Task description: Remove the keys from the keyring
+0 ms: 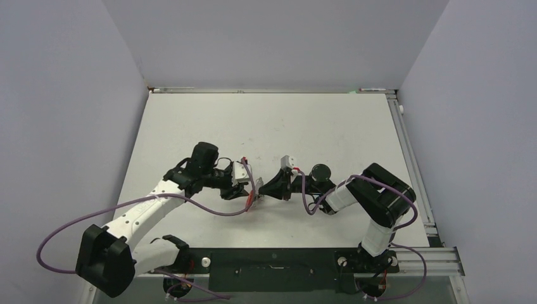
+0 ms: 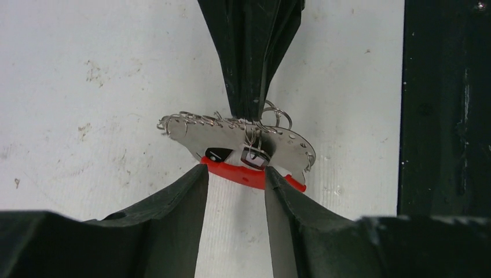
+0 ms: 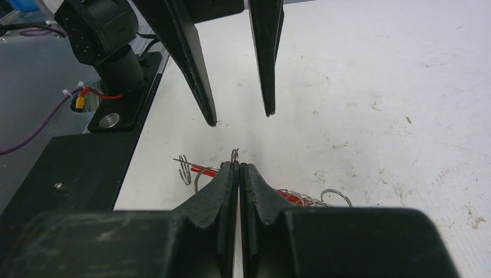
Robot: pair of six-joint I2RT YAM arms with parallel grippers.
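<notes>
The keyring (image 1: 252,199) is held above the white table between my two grippers. In the left wrist view it is a curved grey band (image 2: 284,145) with a bright red edge (image 2: 243,174) and several thin wire rings. A small dark-headed key (image 2: 255,156) hangs from one ring. I cannot pick out the pale key. My left gripper (image 2: 234,171) is open, its fingertips at the red edge; it also shows in the top view (image 1: 249,188). My right gripper (image 3: 239,165) is shut on a wire ring (image 3: 235,155) at the band's far side and is seen from above (image 1: 265,190).
The black base plate (image 1: 272,263) runs along the near table edge and shows at the right of the left wrist view (image 2: 443,116). Purple cables (image 1: 215,212) loop beside both arms. The left arm's base (image 3: 110,46) stands at the near table edge. Grey walls surround the table.
</notes>
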